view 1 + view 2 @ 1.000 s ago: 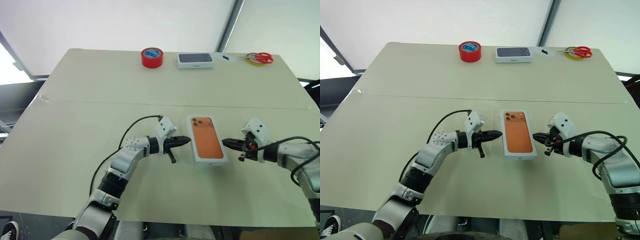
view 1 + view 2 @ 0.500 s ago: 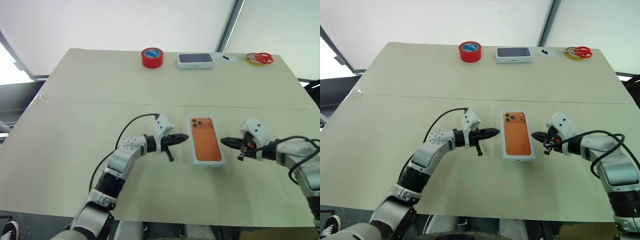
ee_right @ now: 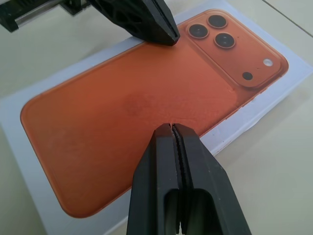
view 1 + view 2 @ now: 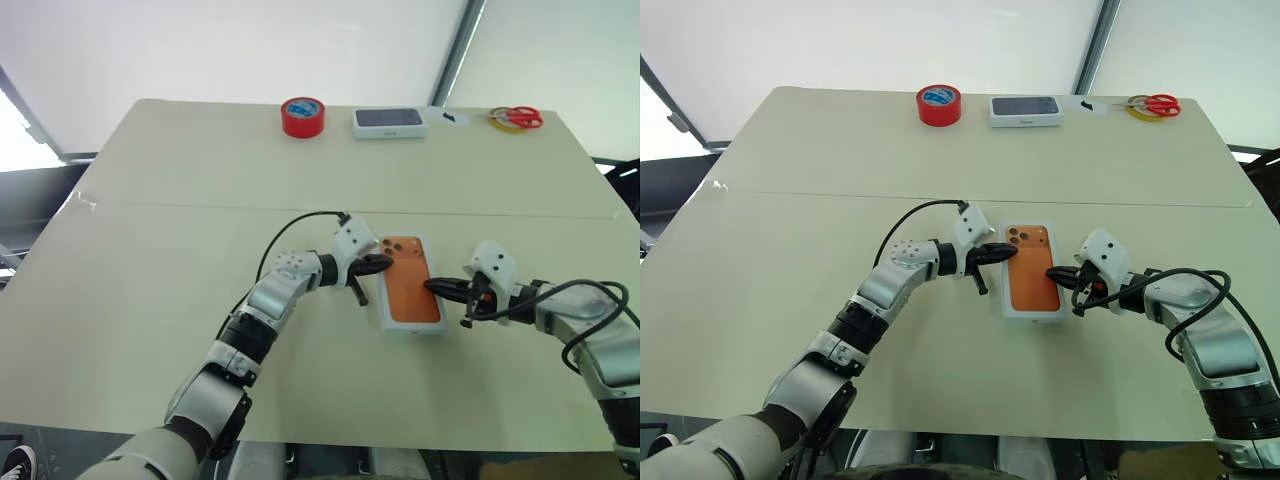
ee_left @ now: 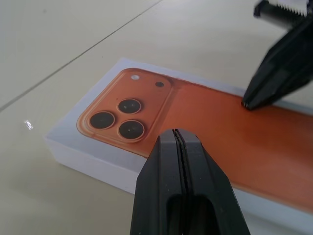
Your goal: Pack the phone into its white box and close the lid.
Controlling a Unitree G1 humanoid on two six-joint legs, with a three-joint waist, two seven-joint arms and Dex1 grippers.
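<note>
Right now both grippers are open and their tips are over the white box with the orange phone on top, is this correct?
Not quite: the left gripper and the right gripper are shut, as each wrist view shows. Their tips are indeed over the white box.

The left arm's black two-fingered gripper (image 4: 385, 262) is being held low with its fingers pressed fully together, pointing across toward the robot's right. The right arm's black two-fingered gripper (image 4: 432, 286) is likewise being kept closed, aimed back toward the left one. The two tips are being held near each other, apparently apart. Both forearms are being held roughly level, elbows bent outward.
</note>
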